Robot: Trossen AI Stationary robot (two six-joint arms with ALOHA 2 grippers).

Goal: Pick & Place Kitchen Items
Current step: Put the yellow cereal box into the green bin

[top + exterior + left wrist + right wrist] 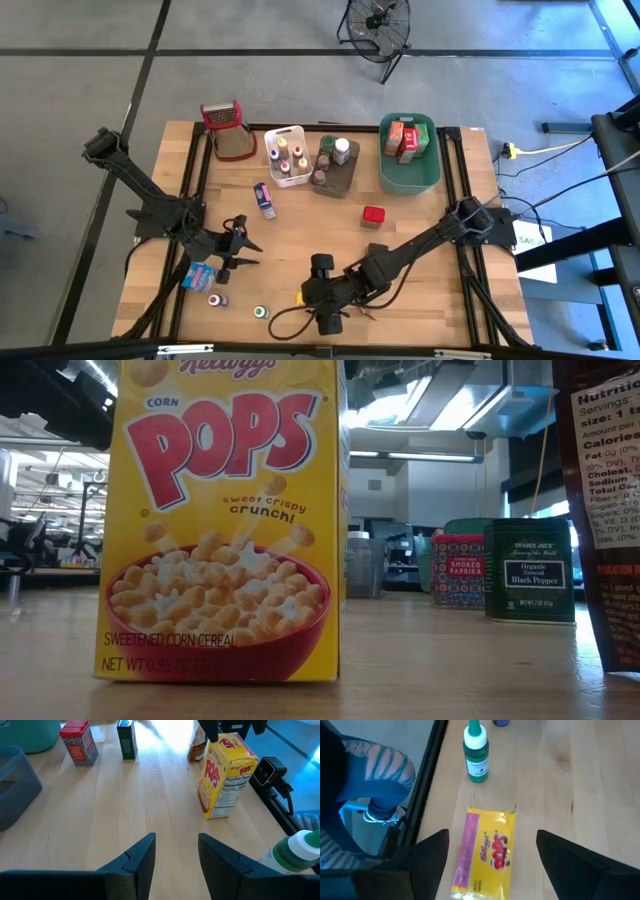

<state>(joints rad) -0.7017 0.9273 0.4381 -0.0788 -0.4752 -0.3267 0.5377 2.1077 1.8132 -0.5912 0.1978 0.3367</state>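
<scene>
Yellow Corn Pops box (304, 294) stands at the tabletop's (420, 240) near edge, under the right pincer (318, 296). High view: left pincer (240, 248) near the left edge, beside a blue packet (199, 275); green tub (410, 160) with boxes toward the far right corner; red tin (373, 215) mid-tabletop.

Low view: Corn Pops box upright, close up; paprika tin (458, 571) and black pepper tin (530, 571) beyond.

Left wrist view: left pincer (176, 851) part-open, released, over bare wood.

Right wrist view: right pincer (492, 850) spread wide, released, fingers either side of the box; green-capped bottle (476, 756) just past it.
</scene>
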